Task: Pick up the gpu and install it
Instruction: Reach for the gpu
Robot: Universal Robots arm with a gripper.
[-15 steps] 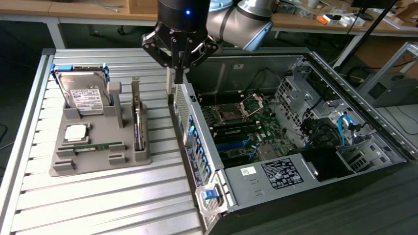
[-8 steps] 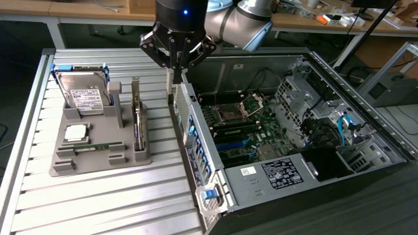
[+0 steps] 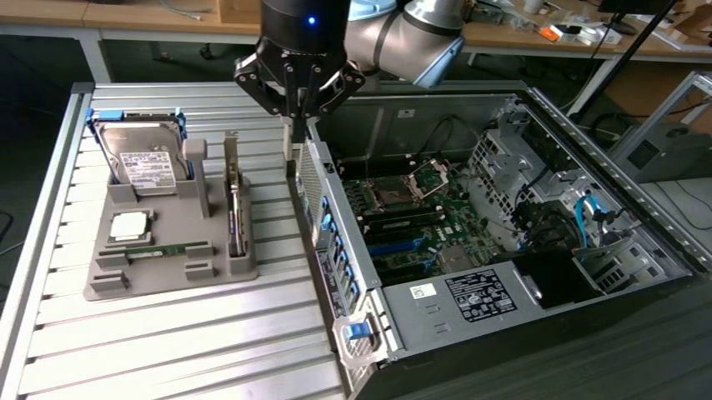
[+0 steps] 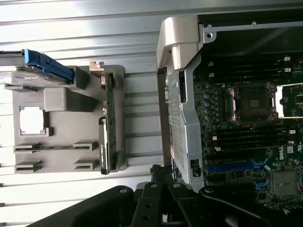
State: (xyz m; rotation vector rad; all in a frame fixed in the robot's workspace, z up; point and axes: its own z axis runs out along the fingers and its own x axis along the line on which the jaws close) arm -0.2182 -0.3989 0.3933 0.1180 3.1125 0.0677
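While poised over the rear wall of the open computer case (image 3: 333,250), hung well clear of the task's card. Logged fingers (image 3: 295,137) pressed together, tips just beside the wall's top edge, on the side toward the tray. Could not tell whether tips touched the wall.

Found gpu (image 3: 233,208) standing on its long edge in the slot of the grey holder tray (image 3: 167,279) nearest the case, pale bracket at the end toward the hard drive. Sat apart from the fingers, toward the exterior view's left and lower.

Noted elsewhere on tray:
- hard drive (image 3: 145,162), upright in a blue-edged frame at the far end
- processor chip (image 3: 130,225), lying flat
- green memory stick (image 3: 156,248), on edge in a low slot

Saw tray and case both resting on slatted metal worktop (image 3: 167,358), case lying on its side with motherboard (image 3: 412,225) exposed and processor socket (image 3: 428,177) open. Spotted arm (image 3: 418,29) entering from above.
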